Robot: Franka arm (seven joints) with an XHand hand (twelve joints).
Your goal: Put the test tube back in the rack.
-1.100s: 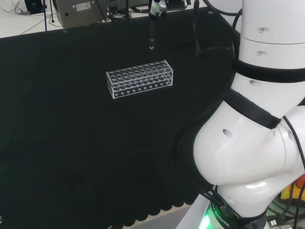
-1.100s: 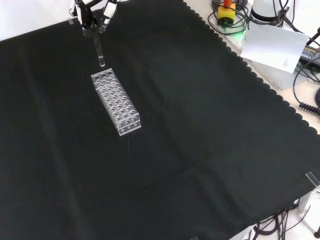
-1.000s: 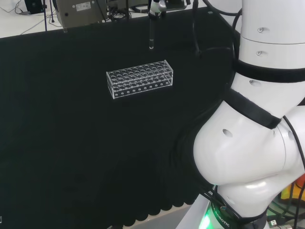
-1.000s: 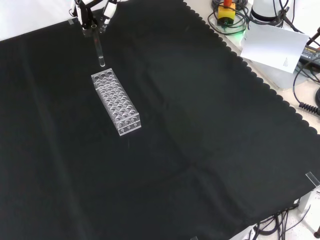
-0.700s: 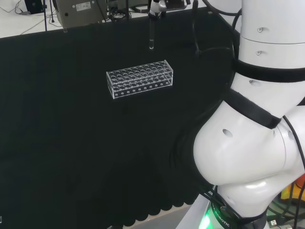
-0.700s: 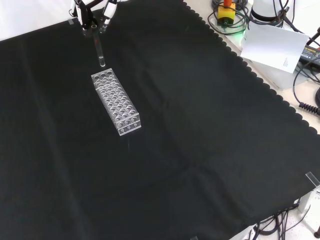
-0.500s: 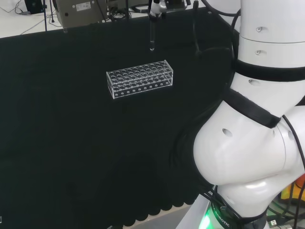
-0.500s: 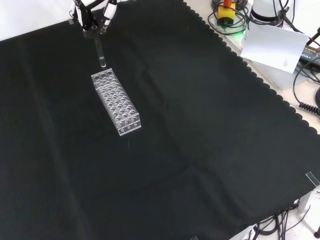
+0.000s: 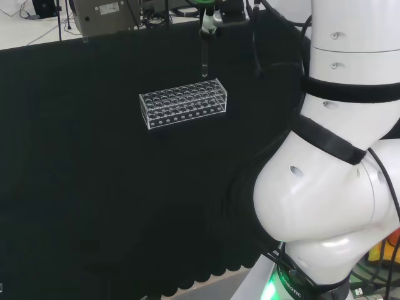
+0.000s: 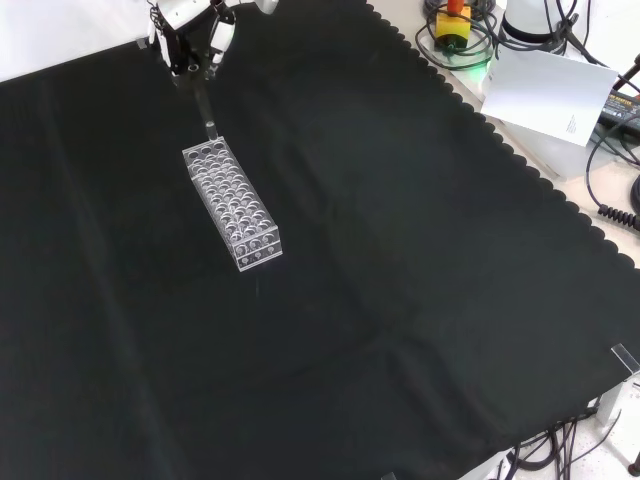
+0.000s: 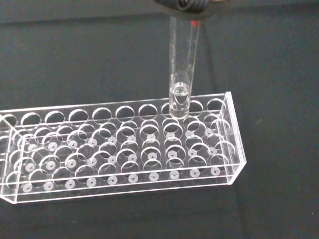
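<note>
A clear plastic test tube rack (image 9: 183, 103) with several rows of empty holes lies on the black cloth (image 10: 232, 204). Above its end, the hand (image 9: 215, 14) is shut on the top of a clear glass test tube (image 9: 204, 56), which hangs upright. In the front view the hand (image 10: 190, 32) is at the top edge and the test tube (image 10: 206, 108) reaches down to the rack's far end. In the wrist view the tube's (image 11: 182, 64) rounded bottom sits just over a hole in the outer row near one end of the rack (image 11: 124, 147), not inside it.
The arm's own white links (image 9: 337, 187) stand at the right of the head view. A grey device (image 9: 103, 15) sits beyond the cloth's far edge. In the front view a white box (image 10: 548, 92) and cables lie past the scalloped cloth edge.
The hand has carried the test tube down, from higher above the rack's end to just over its end holes. The rack has not moved.
</note>
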